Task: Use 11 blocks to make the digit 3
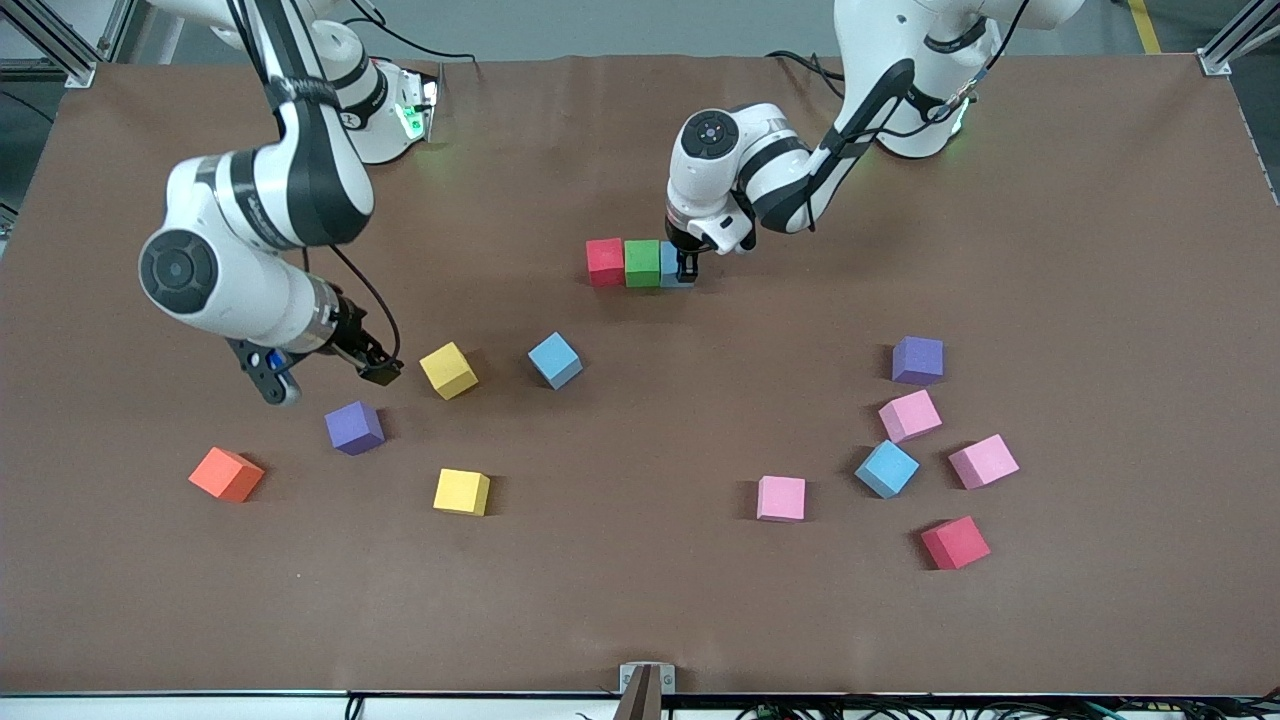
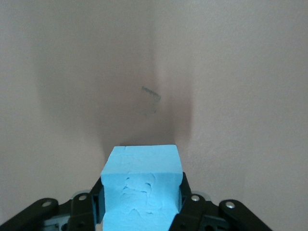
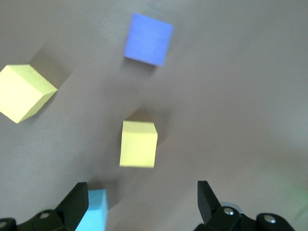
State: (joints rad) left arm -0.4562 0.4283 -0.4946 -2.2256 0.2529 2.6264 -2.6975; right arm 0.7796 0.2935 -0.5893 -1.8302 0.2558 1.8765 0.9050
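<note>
White arms, black joint bands, black cables, black grippers.

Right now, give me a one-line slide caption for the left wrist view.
Left tool shut on a blue block, low over the bare brown table.

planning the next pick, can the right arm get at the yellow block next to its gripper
Probably yes. The right gripper hangs open just beside that yellow block, which stands apart from the blue block and purple block, with nothing between gripper and block.
</note>
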